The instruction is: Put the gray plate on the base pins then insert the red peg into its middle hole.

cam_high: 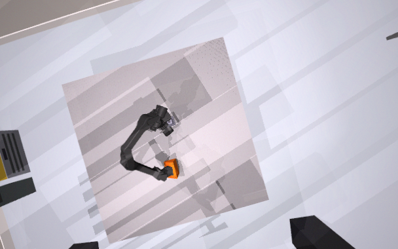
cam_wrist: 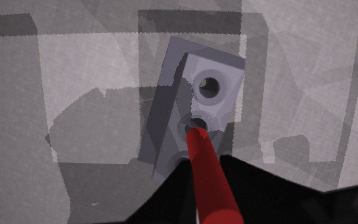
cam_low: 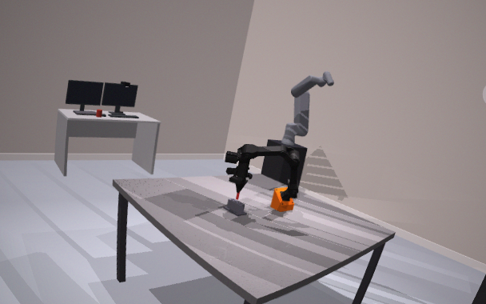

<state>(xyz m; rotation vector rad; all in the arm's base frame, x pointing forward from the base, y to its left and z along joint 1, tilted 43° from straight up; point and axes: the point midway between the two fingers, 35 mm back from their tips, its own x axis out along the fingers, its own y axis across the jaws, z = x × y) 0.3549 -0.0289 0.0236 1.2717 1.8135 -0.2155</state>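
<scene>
My gripper [cam_low: 238, 192] [cam_wrist: 205, 166] is shut on the red peg [cam_low: 237, 197] [cam_wrist: 212, 187], which points down, slightly tilted in the exterior view. The gray plate [cam_wrist: 202, 64] [cam_high: 171, 121] lies flat on the base [cam_wrist: 162, 95] [cam_low: 240, 213], its holes facing up. In the wrist view the peg's lower end overlaps the near edge of the middle hole. Whether the tip is just above the hole or slightly inside it cannot be told. The far hole is uncovered; the third is partly hidden by a finger. The pins are not clearly visible.
The arm's orange mount [cam_high: 175, 168] [cam_low: 282, 201] stands on the table [cam_high: 222, 131] [cam_low: 224, 248], beside the plate and base. Behind the table are a gray robot arm [cam_low: 301, 108] on a dark stand and a desk [cam_low: 100, 129] with monitors.
</scene>
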